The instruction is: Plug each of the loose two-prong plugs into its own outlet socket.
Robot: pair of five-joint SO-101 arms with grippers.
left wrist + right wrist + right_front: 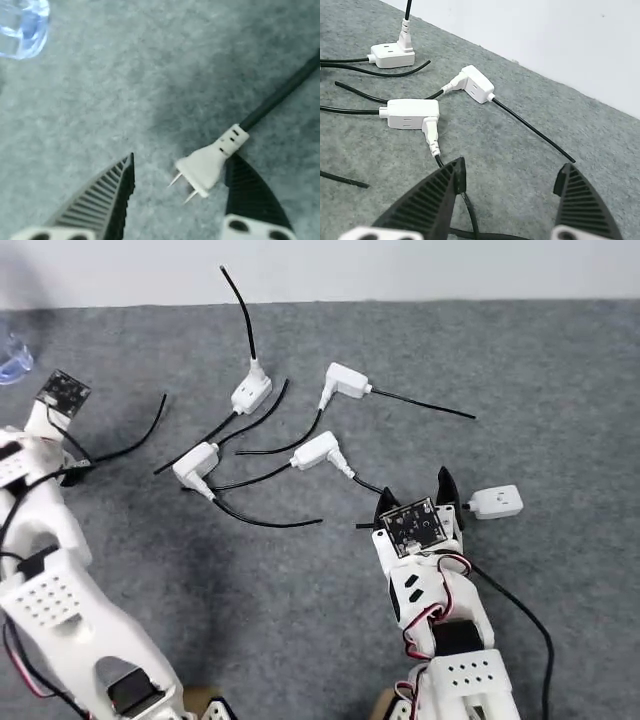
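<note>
Left wrist view: the left gripper (183, 159) stands with fingers apart around the loose plug (204, 166), which lies near the left edge of the mat (150, 75), close to one finger. Best to centre on the white body, not the cord (280, 95), before closing. The right gripper (514, 164) also gapes, empty

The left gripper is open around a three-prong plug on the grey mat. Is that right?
No. The plug has two prongs, not three, as the left wrist view shows; the left gripper is open around it on the grey mat.
</note>
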